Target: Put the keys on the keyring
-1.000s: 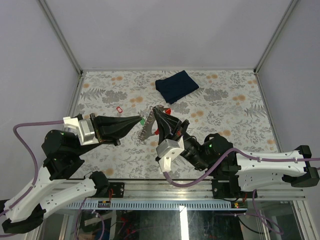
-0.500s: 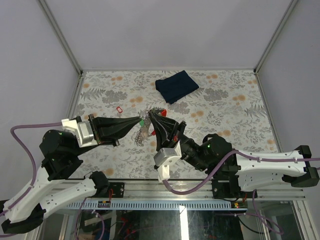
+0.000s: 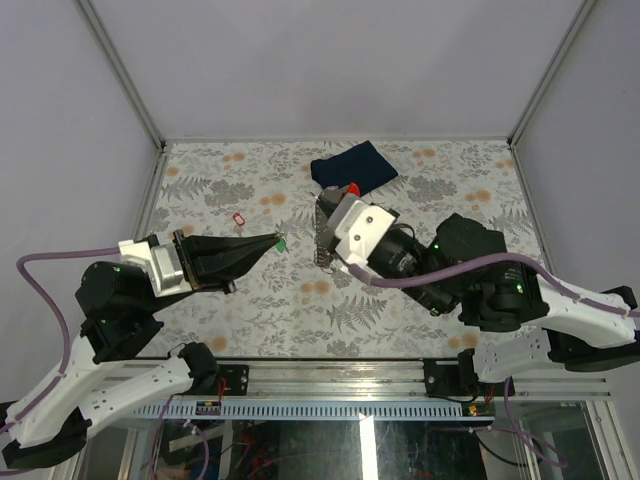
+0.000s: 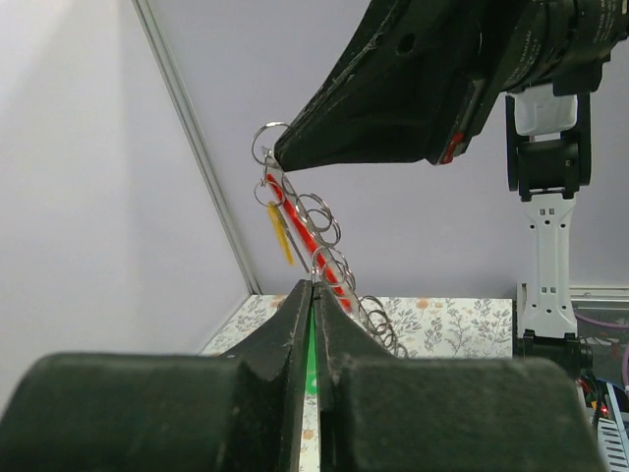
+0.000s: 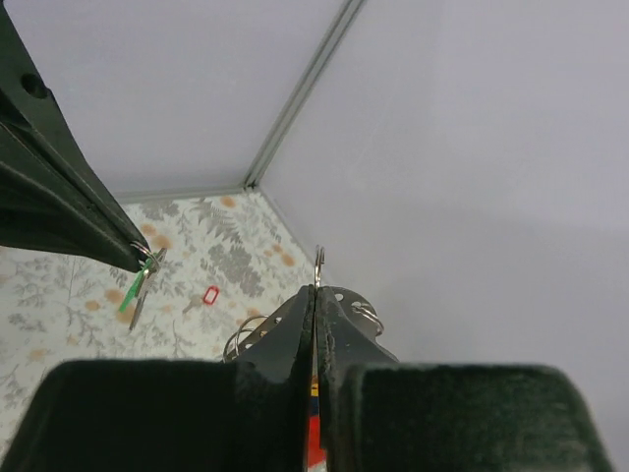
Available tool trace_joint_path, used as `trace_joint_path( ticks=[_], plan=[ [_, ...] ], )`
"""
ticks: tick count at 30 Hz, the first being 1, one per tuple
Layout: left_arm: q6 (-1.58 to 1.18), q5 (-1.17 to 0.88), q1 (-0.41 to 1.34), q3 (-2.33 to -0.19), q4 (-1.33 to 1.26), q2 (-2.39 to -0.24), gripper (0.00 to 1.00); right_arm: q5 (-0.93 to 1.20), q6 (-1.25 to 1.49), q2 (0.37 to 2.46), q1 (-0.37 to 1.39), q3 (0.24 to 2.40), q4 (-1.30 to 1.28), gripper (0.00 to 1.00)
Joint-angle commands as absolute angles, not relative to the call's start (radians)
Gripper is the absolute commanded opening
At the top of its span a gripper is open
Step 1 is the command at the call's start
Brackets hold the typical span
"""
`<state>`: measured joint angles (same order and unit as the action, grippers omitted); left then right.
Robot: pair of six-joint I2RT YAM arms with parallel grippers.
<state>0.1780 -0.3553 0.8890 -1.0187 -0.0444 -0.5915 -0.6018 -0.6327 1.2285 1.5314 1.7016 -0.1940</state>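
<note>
Left claw [image 4: 313,287] pinched shut on the tiny metal key with green plastic head [image 3: 283,243], held in the air over the floral-patterned surface [image 3: 250,300], mid-left. Right claw [image 5: 315,290] clamped edge-on on the thin silvery keyring with a chain of small rings and a red plastic tag [image 4: 298,221], just right of the green key. A yellow-headed key [image 4: 281,236] appears to hang from it. Keys look light, stiff and slippery, so grip the head. The ring wire looks thin and springy and the chain dangles, so pinch near the loop.
</note>
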Motion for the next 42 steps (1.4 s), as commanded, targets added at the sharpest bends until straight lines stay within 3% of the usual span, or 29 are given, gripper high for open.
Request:
trace_joint_path(
  ticks=[1,12,42],
  plan=[
    [0.195,-0.34,0.884,-1.047,-0.053,-0.599,0.0,-0.702,-0.462,1.323,1.536,1.883,-0.53,0.0],
    [0.195,-0.36,0.885,-1.065,-0.068,-0.638,0.0,-0.737,-0.354,1.513,1.516,2.166,-0.828,0.0],
    [0.198,-0.264,0.884,-1.05,-0.074,-0.683,0.0,-0.615,-0.337,1.493,1.504,2.133,-0.771,0.0]
  ],
)
